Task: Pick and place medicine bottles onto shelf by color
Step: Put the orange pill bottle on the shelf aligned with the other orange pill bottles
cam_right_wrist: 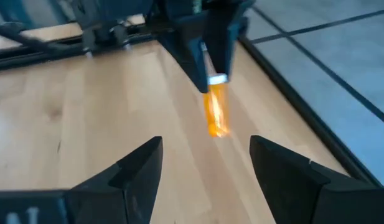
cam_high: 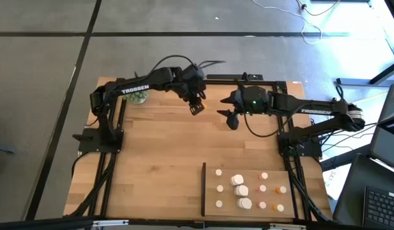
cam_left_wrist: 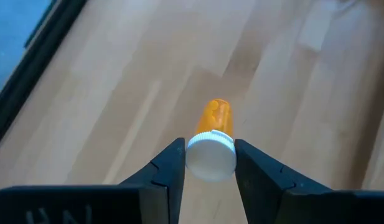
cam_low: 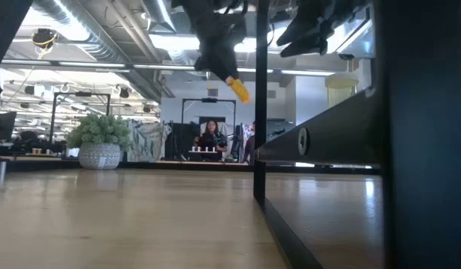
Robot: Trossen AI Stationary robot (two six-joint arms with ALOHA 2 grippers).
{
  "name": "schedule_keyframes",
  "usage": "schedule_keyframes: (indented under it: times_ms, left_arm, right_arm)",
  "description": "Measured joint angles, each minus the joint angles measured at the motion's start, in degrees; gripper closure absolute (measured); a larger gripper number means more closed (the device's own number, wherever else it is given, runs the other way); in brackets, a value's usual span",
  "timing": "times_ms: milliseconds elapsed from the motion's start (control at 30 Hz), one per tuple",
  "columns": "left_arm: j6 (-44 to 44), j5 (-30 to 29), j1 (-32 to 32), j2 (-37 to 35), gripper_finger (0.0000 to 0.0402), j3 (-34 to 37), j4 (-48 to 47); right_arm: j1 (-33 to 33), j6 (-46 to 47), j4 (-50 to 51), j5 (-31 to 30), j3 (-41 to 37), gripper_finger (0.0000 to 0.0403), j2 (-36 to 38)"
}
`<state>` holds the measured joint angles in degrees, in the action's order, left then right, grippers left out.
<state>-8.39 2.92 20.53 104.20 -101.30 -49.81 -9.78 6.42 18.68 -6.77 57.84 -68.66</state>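
Your left gripper (cam_left_wrist: 208, 163) is pinched on the white cap of an orange bottle (cam_left_wrist: 216, 117), which hangs mouth-up in the air, well away from the shelf (cam_high: 212, 195) and toward the far side of the table (cam_high: 158, 160). Your right gripper (cam_right_wrist: 206, 163) hangs close beside that bottle with its fingers spread wide and nothing between them. On the shelf, just past its black strip (cam_high: 204, 188), you already have about 11 bottles set down: the white bottles (cam_high: 237, 181) nearest the strip, including 3 chunkier ones, and the orange ones (cam_high: 262, 188) farther from it. So the sorting looks well advanced, and this orange bottle seems to be among the last; it belongs with the orange group on the side of the shelf away from the strip. You cannot count the smallest bottles with certainty from above, since they show only as dots. From table height a dark post blocks the shelf, so you cannot check there whether the bottles stand upright.
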Motion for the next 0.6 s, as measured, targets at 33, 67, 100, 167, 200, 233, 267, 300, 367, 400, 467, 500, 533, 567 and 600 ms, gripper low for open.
schedule_keyframes:
  times_ms: [33,67,100,167,200,233,267,300,367,400,467,500,533,567,600]
  left_arm:
    - [-0.62,-0.11,-0.65,-0.04,0.0287,0.00,0.88]
    - [-1.34,-0.18,-1.23,-0.04,0.0287,0.00,1.51]
    - [-1.90,-0.20,-1.69,-0.04,0.0287,0.00,1.65]
    - [-2.33,-0.20,-2.50,-0.04,0.0287,0.00,2.49]
    - [-2.98,-0.22,-2.91,-0.04,0.0287,0.00,3.28]
    - [-3.46,-0.20,-3.23,-0.04,0.0287,0.00,3.78]
    - [-3.60,-0.20,-3.53,-0.04,0.0287,0.00,4.11]
    - [-3.80,-0.20,-3.79,-0.04,0.0287,0.00,4.53]
    - [-4.74,-0.20,-4.19,-0.04,0.0287,0.00,5.63]
    - [-5.03,-0.20,-4.29,-0.04,0.0287,0.00,5.99]
    - [-5.12,-0.24,-4.43,-0.04,0.0287,0.00,6.35]
    - [-5.21,-0.22,-4.49,-0.04,0.0287,0.00,6.52]
    - [-5.32,-0.22,-4.48,-0.04,0.0287,0.00,6.78]
    - [-5.86,-0.22,-4.48,-0.04,0.0287,0.00,6.93]
    - [-6.24,-0.22,-4.49,-0.04,0.0287,0.00,6.94]
  right_arm:
    - [-0.42,-0.93,-0.52,1.44,0.00,0.0159,-0.68]
    - [-0.79,-1.91,-0.91,2.73,0.00,0.0159,-1.31]
    - [-1.14,-2.41,-1.29,3.95,0.00,0.0159,-1.94]
    - [-1.81,-3.48,-1.36,5.84,0.00,0.0159,-3.25]
    - [-2.08,-3.90,-1.36,6.46,0.00,0.0159,-3.87]
    - [-2.26,-4.29,-1.36,6.85,0.00,0.0159,-4.41]
    - [-2.43,-5.08,-1.34,6.89,0.00,0.0159,-4.99]
    - [-2.59,-5.66,-1.36,6.92,0.00,0.0159,-5.56]
    - [-2.88,-6.89,-1.36,6.91,0.00,0.0159,-6.75]
    - [-3.12,-7.20,-1.32,6.90,0.00,0.0159,-7.25]
    - [-3.51,-8.02,-1.37,6.96,0.00,0.0159,-8.21]
    - [-3.57,-8.31,-1.34,6.94,0.00,0.0159,-8.60]
    - [-3.57,-8.57,-1.44,6.89,0.00,0.0159,-9.05]
    - [-3.57,-8.97,-1.78,6.89,0.00,0.0159,-9.45]
    - [-3.57,-9.71,-2.35,6.89,0.00,0.0159,-9.74]
